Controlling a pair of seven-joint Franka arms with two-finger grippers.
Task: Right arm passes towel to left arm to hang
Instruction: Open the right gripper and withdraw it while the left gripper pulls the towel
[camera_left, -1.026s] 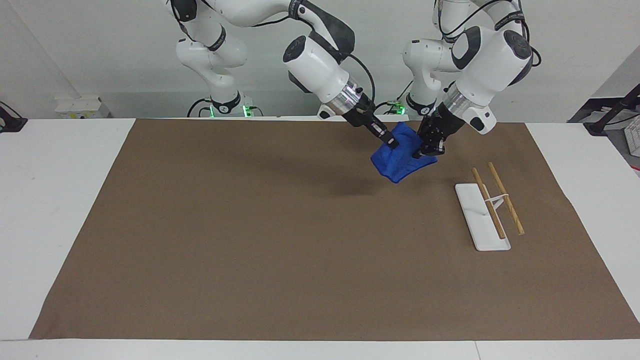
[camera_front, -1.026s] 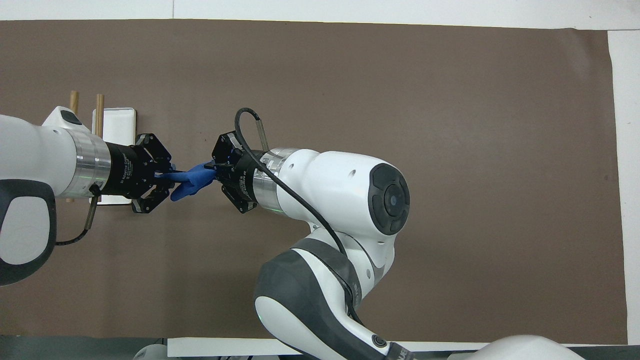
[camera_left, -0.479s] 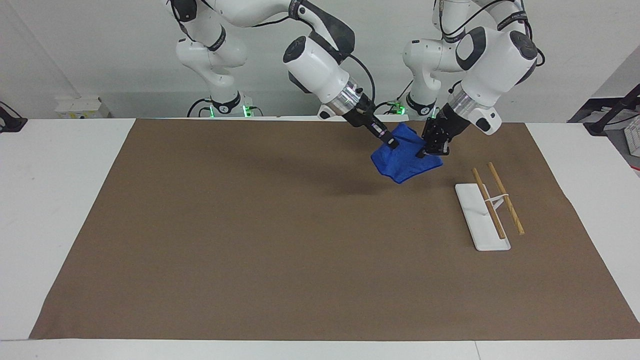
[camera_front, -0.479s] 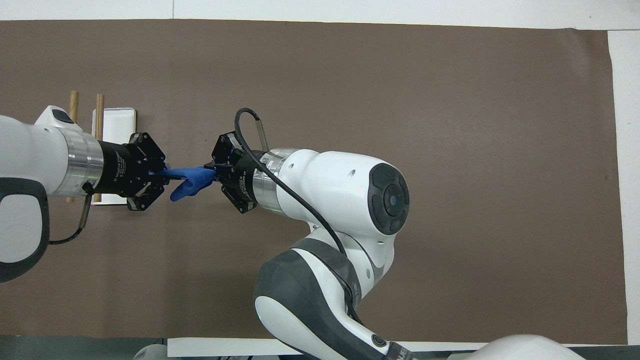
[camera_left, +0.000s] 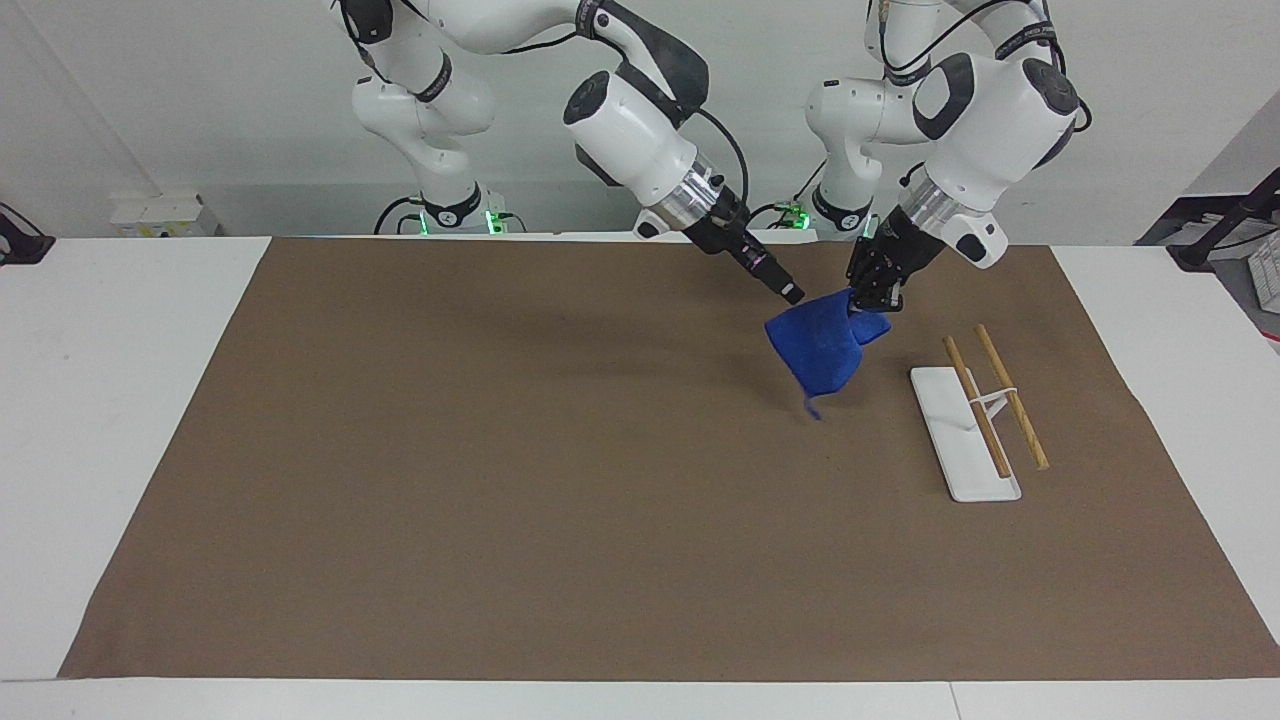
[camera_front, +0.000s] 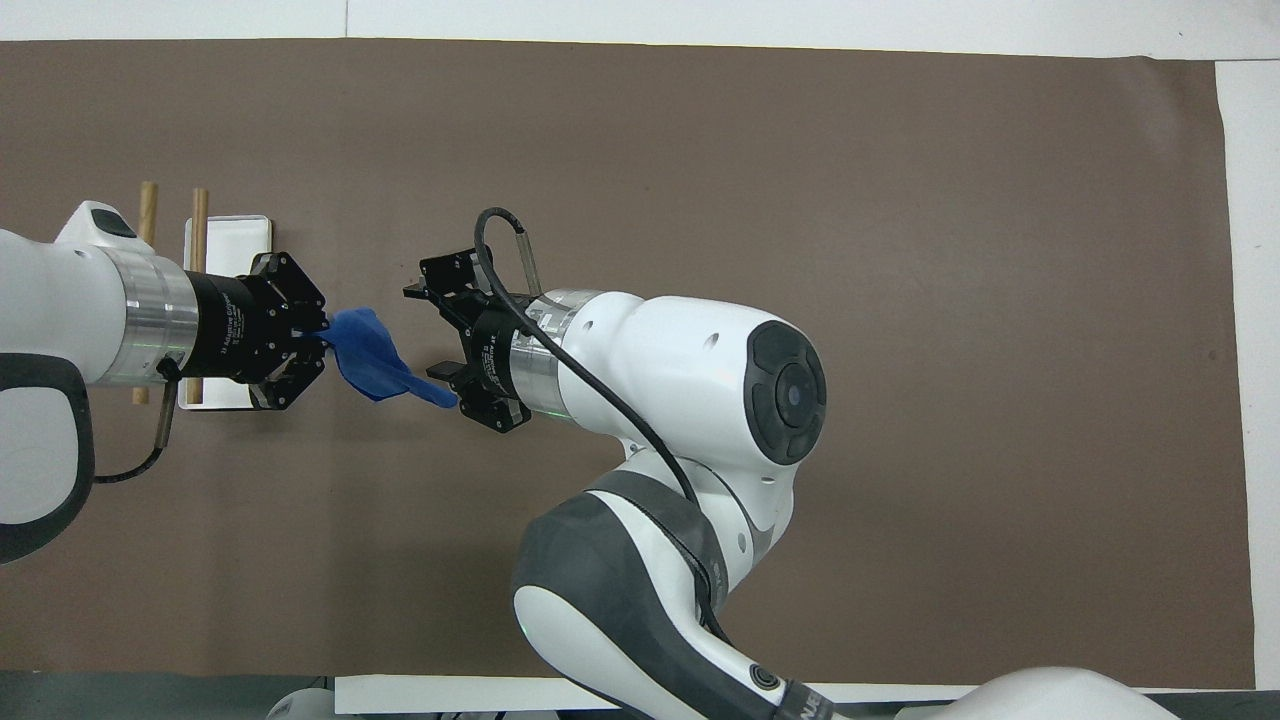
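The blue towel (camera_left: 825, 350) hangs in the air from my left gripper (camera_left: 868, 303), which is shut on its upper corner. It droops over the brown mat, beside the white rack (camera_left: 965, 435) with two wooden bars. My right gripper (camera_left: 790, 292) is open and empty, just apart from the towel. In the overhead view, the left gripper (camera_front: 320, 337) pinches the towel (camera_front: 365, 350). The right gripper (camera_front: 418, 332) stands beside it with its jaws spread wide; the towel's loose end reaches toward its lower finger.
The brown mat (camera_left: 500, 450) covers most of the white table. The rack (camera_front: 228, 240) stands at the left arm's end of the mat, partly under the left wrist in the overhead view.
My right gripper opened and let go of the towel, then drew back a little. The towel, stretched between both grippers before, swung down and now hangs from the left gripper alone.
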